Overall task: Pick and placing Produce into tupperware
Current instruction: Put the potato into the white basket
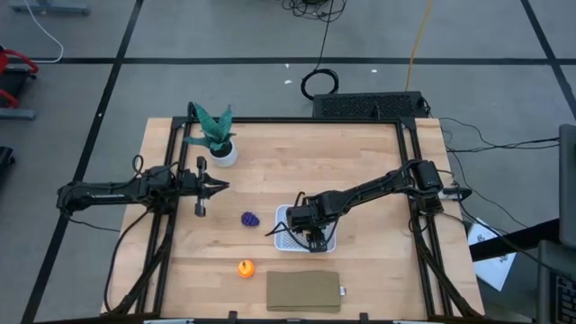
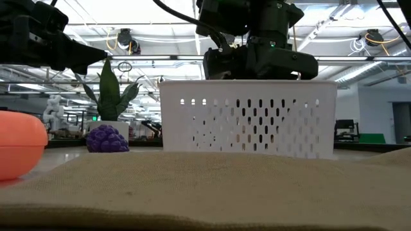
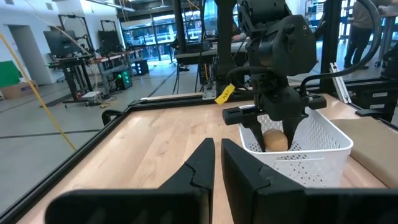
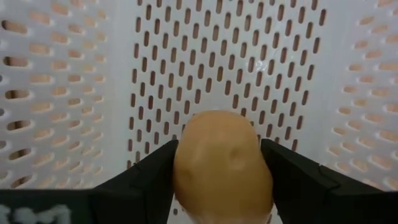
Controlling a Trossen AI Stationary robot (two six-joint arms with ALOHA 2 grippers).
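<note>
The white perforated tupperware (image 1: 283,216) stands on the wooden table right of centre. My right gripper (image 4: 221,180) reaches down into it, half open around the tan-yellow lump (image 4: 222,165), which also shows in the left wrist view (image 3: 275,140). The dark purple cluster (image 1: 250,219) rests on the table just left of the tupperware. Nearer the front edge lies the orange ball (image 1: 246,267). My left gripper (image 3: 217,155) hovers shut and level at the table's left side, holding nothing. My right gripper has the tan-yellow lump between its two fingers (image 4: 152,177). The fingers come steeply from above, pointing down into the tupperware. The lump sits between the tupperware's walls; whether it touches the mesh bottom I cannot tell.
A flat brown slab (image 1: 304,291) lies at the front edge, just near of the tupperware. A green-leaved plant in a white pot (image 1: 219,142) stands at the far left, behind my left gripper. A black frame runs along the table's edges.
</note>
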